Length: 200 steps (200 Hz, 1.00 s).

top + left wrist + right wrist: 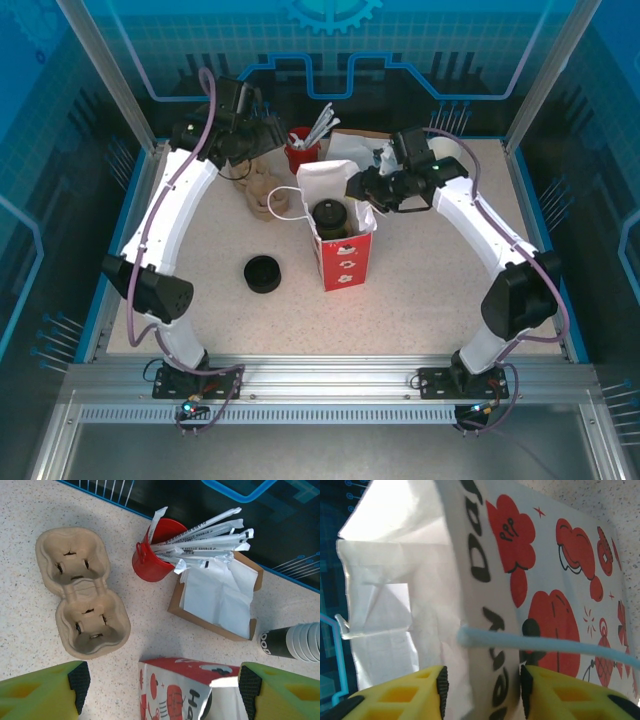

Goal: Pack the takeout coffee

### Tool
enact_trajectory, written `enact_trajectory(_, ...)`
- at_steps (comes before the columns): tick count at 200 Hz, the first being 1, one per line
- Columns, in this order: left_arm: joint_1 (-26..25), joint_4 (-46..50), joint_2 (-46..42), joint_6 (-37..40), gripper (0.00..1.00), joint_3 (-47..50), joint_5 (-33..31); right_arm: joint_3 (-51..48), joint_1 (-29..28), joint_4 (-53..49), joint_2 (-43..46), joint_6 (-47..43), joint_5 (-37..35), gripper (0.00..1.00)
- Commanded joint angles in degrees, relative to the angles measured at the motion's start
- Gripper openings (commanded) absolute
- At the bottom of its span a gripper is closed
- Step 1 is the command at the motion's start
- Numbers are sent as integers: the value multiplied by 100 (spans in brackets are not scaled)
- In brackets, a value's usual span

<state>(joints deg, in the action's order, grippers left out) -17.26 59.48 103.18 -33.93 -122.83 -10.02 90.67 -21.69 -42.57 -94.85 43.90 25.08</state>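
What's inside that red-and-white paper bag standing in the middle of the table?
Seen from above, the paper bag stands open with the takeout coffee inside: its black round top shows. The bag's walls cover the cup's sides and the bag's bottom.

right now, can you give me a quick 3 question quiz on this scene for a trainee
1. True or false: the takeout coffee stands inside the paper bag.
2. What sits between the fingers of the right hand? A) the paper bag's wall B) a wrapped straw C) the cup carrier
3. Fill in: the black round piece lies on the table, on the robot's ____ side of the paper bag.
Key: 1 true; 2 A; 3 left
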Motion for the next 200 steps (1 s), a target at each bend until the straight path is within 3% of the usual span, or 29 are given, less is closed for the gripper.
enact_trajectory(1, 206, -75, 226, 175, 80, -331, 90, 553, 88, -631, 107, -401, 19, 50)
enact_trajectory(90, 495, -1052, 724, 589, 79, -378, 26, 1870, 949, -2158, 509, -1394, 756, 55)
enact_trajectory(118, 543, -1551, 913, 866, 80, -187, 22, 2082, 1224, -2042, 766, -1550, 919, 55)
enact_trajectory(135, 637, -1715, 1123, 925, 80, -247, 111, 2040, 1237, -1930, 1006, -1658, 640, 55)
enact_trajectory(200, 793, -2538, 2016, 1235, 78, -279, 549, 877, 1375, -962, 2077, -1674, 257, 55)
